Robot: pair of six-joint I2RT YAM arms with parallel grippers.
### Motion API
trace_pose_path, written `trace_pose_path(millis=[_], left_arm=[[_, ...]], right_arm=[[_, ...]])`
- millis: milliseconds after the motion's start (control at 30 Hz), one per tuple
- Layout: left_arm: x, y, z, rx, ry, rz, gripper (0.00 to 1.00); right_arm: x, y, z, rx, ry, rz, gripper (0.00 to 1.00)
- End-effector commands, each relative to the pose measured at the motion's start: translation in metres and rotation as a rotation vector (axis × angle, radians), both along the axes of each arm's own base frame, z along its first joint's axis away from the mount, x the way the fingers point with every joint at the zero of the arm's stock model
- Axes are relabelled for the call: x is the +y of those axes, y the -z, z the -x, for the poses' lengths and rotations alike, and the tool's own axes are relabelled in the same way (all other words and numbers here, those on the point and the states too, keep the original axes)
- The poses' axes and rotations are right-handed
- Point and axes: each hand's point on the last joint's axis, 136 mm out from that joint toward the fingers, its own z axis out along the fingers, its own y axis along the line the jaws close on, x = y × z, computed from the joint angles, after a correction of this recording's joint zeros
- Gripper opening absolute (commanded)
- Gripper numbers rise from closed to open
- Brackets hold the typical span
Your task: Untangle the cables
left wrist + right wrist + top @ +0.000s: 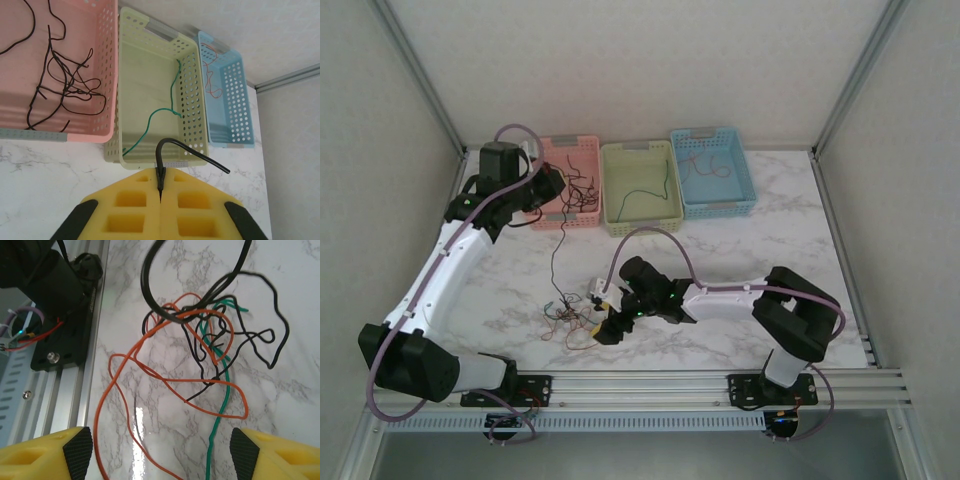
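A tangle of thin black, orange and green cables (pixel 570 322) lies on the marble table near the front. My left gripper (pixel 548 185) is raised beside the pink basket (pixel 570 141) and shut on a black cable (pixel 165 145). That cable (pixel 556 250) hangs down to the tangle. In the left wrist view the yellow pads (pixel 130 200) of the left gripper (pixel 161 175) meet with the cable pinched between them. My right gripper (pixel 605 325) hovers open at the tangle's right side. Between the spread fingers of the right gripper (pixel 161 450) lie an orange cable (pixel 150 372) and a green cable (pixel 222 405), untouched.
Three baskets stand in a row at the back: the pink one with several black cables (pixel 65 85), a yellow-green one (pixel 638 148) with a green cable (pixel 160 112), and a blue one (pixel 705 133) with an orange cable (pixel 210 75). The left arm's base (pixel 55 290) is close to the tangle.
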Motion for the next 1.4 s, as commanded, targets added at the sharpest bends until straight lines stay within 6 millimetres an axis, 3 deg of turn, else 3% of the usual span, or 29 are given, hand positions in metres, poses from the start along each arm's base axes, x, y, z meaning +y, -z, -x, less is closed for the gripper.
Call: trace_pose_path(millis=[0,100,200,233,267,300,367,433,500,600,667,800,900,1000,1367], left_arm=[[0.005,-0.001,0.0,-0.005,-0.007,-0.018,0.0],[0.005,-0.001,0.0,-0.003,-0.007,-0.017,0.0],[0.006,-0.002,0.001,-0.007,-0.009,-0.024,0.0],[0.007,-0.002,0.002,-0.009,-0.011,-0.03,0.0],[0.009,-0.001,0.002,-0.009,-0.015,-0.041,0.0],[0.011,0.0,0.003,-0.008,-0.022,-0.057,0.0],[0.018,0.003,0.006,0.001,-0.038,-0.09,0.0],[0.026,0.003,0.01,-0.002,-0.06,-0.125,0.0],[0.04,-0.001,0.017,-0.012,-0.103,-0.178,0.0],[0.065,-0.011,0.03,-0.037,-0.181,-0.249,0.0],[0.081,-0.018,0.039,-0.058,-0.229,-0.279,0.0],[0.112,-0.03,0.06,-0.084,-0.324,-0.349,0.0],[0.132,-0.039,0.074,-0.107,-0.386,-0.376,0.0],[0.144,-0.046,0.083,-0.121,-0.424,-0.398,0.0],[0.146,-0.037,0.085,-0.105,-0.418,-0.396,0.0]], right_arm=[[0.01,0.0,0.0,-0.021,-0.029,-0.008,0.73],[0.011,0.006,0.004,0.002,-0.047,0.0,0.65],[0.008,0.004,0.003,-0.008,-0.038,0.009,0.46],[0.006,0.001,-0.001,-0.022,-0.015,0.009,0.33],[0.005,-0.005,-0.007,-0.043,0.019,-0.002,0.11],[0.0,-0.013,-0.014,-0.054,0.05,-0.021,0.0],[-0.014,-0.035,-0.039,-0.062,0.164,-0.086,0.0],[-0.042,-0.053,-0.076,-0.034,0.338,-0.145,0.0],[-0.088,-0.062,-0.12,-0.008,0.572,-0.174,0.0],[-0.17,-0.054,-0.172,0.026,0.944,-0.137,0.0],[-0.223,-0.046,-0.188,0.067,1.152,-0.104,0.0],[-0.307,-0.036,-0.197,0.109,1.474,-0.059,0.0],[-0.355,-0.029,-0.194,0.146,1.669,-0.055,0.0],[-0.378,-0.022,-0.192,0.188,1.758,-0.061,0.0],[-0.399,-0.011,-0.19,0.208,1.856,0.02,0.0]])
